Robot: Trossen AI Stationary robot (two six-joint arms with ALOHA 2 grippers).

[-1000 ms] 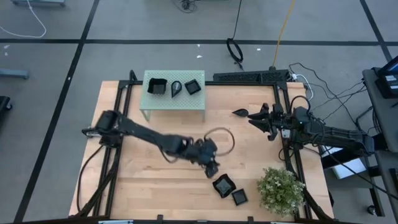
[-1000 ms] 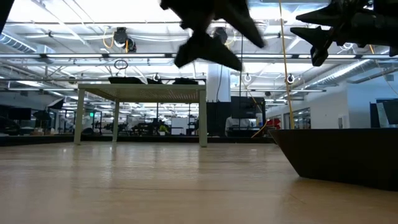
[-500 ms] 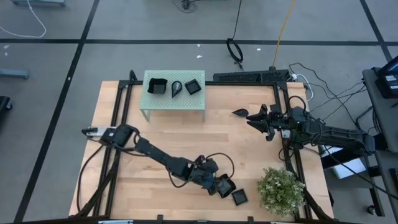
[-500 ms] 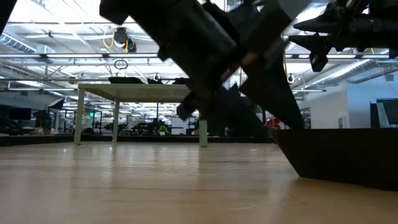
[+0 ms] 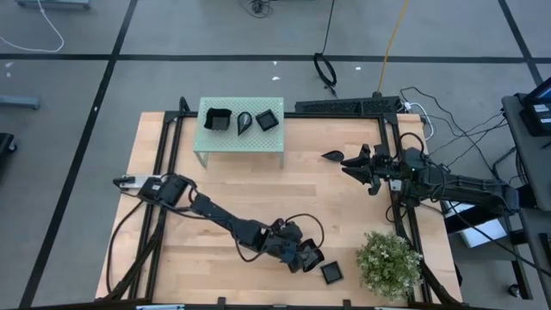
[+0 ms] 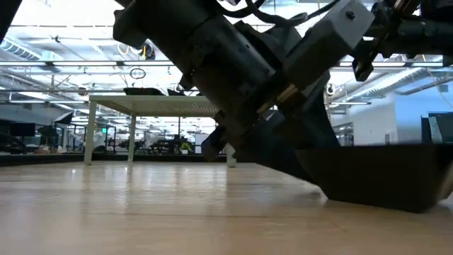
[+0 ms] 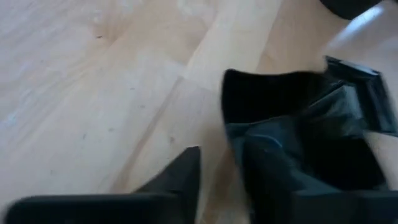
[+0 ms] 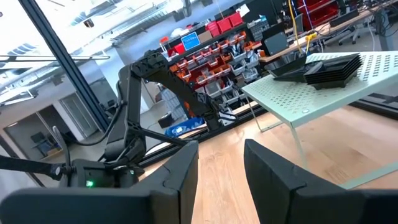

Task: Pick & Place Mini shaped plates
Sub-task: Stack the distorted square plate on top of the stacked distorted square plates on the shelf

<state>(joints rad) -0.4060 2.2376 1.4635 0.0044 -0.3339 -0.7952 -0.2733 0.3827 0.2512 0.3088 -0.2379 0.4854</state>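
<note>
A wooden bench [image 5: 215,207] seen from straight above, with two dark robot arms working over it.

Six small glossy black plates can be counted. Three sit on a pale green perforated platform [image 5: 241,138] standing at the bench's far edge: a square plate with raised walls [image 5: 216,119], a teardrop plate [image 5: 244,121] beside it, and a smaller square plate [image 5: 268,120]. A second teardrop plate [image 5: 333,156] lies alone on the wood towards the bench's right edge, just in front of the right gripper [image 5: 360,168]. Two more sit near the bench's front edge: a wavy-rimmed plate [image 5: 311,256] and, just beside it, a small square plate [image 5: 331,272].

The left arm stretches from the bench's left edge to the front, and its left gripper [image 5: 303,257] is down at the wavy-rimmed plate. In the left wrist view one finger [image 7: 273,168] lies inside the plate and the other outside its wall, the jaws partly closed around that rim; whether they press it firmly cannot be told. In the low view the plate sits tilted, one edge off the wood.

The right arm waits over the bench's right edge, its fingers a modest gap apart and holding nothing.

One green potted plant [image 5: 389,263] stands at the front right corner. No writing can be read anywhere.
</note>
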